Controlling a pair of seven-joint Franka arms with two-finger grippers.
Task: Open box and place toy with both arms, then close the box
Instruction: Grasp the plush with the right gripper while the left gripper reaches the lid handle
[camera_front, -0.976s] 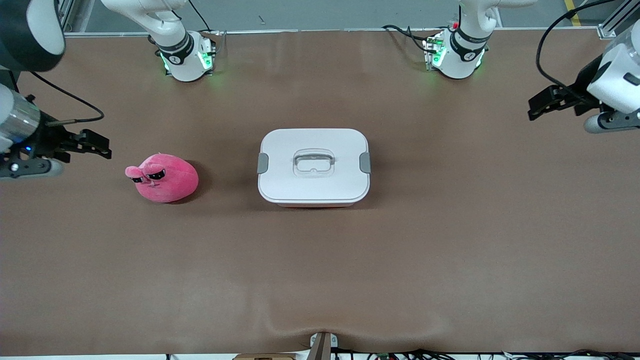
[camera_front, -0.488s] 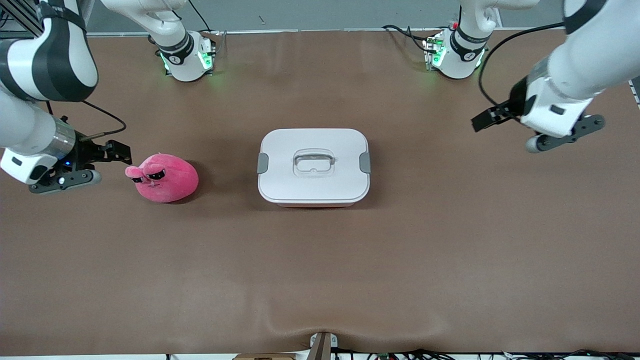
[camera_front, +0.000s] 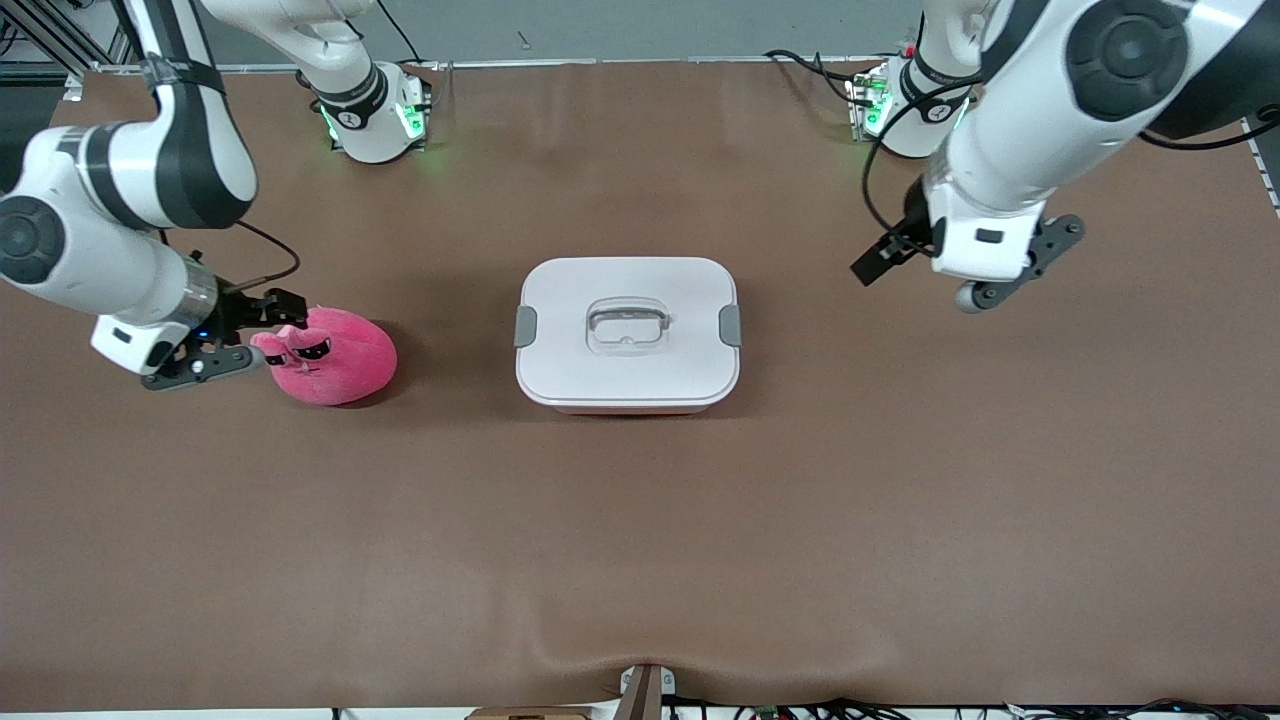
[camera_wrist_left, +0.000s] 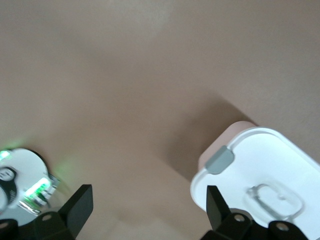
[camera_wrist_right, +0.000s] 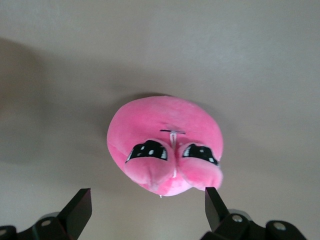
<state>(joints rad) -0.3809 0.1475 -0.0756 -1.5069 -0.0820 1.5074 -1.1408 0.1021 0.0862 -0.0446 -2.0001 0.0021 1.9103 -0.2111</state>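
I see the toy (camera_front: 330, 356) on the table (camera_front: 640, 540) toward the right arm's end, sitting by itself beside the box (camera_front: 628, 334) with a gap of bare table between them; the 2 are about level in distance from the front camera. Toy is a round, soft hot-pink plush blob, fuzzy nap, 2 bulging eyes with black patches and small white dots, facing the right gripper (camera_front: 262, 330).

Right gripper is above the toy's eye end, still high, fingers spread wide and gripping nothing. In the right wrist view the toy (camera_wrist_right: 167, 145) lies ahead of the gripper (camera_wrist_right: 145, 210), lined up with the gap between the 2 black fingertips (camera_wrist_right: 77, 207), not touched.

Box sits mid-table, lid on. Rounded rectangle, smooth white plastic lid, grey clip on each short side, clear recessed handle in the centre, a thin strip of pink tub showing under the lid edge.

Left gripper (camera_front: 878, 258) hangs over bare table toward the left arm's end, apart from the box, fingers spread and empty. In the left wrist view the box (camera_wrist_left: 260, 175) corner and 1 grey clip (camera_wrist_left: 220, 160) show ahead of one fingertip (camera_wrist_left: 215, 202).

Table is covered in a matte brown sheet.
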